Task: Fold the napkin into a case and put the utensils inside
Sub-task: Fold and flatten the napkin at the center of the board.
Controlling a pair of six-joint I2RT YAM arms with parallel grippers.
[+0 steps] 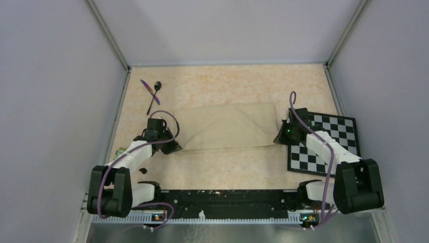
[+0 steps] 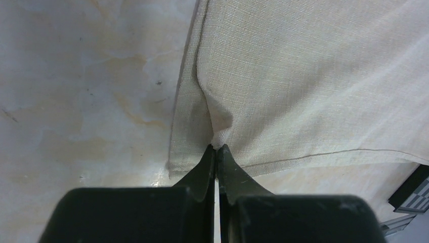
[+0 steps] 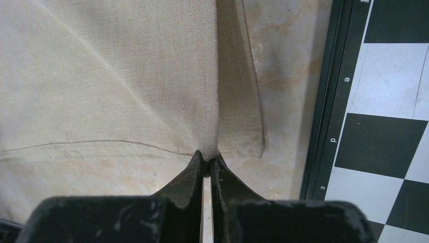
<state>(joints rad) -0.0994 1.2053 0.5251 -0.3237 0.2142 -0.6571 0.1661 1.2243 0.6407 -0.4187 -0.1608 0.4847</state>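
Left tool [image 2: 216,148] and right tool [image 3: 204,156] are being clenched on napkin [image 1: 225,126] corners; case unfinished, utensils [image 1: 153,96] at 11 o'clock unplaced.

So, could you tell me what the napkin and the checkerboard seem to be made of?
The napkin: woven cloth, perhaps linen, matte; thread weave and stitched hem show. The checkerboard: smooth, slightly glossy, maybe printed plastic or laminated board; faint scratches show.

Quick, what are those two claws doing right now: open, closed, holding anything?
Left gripper: closed, pinching the napkin at its near edge, left end.
Right gripper: closed, pinching the same napkin's near edge, right end.
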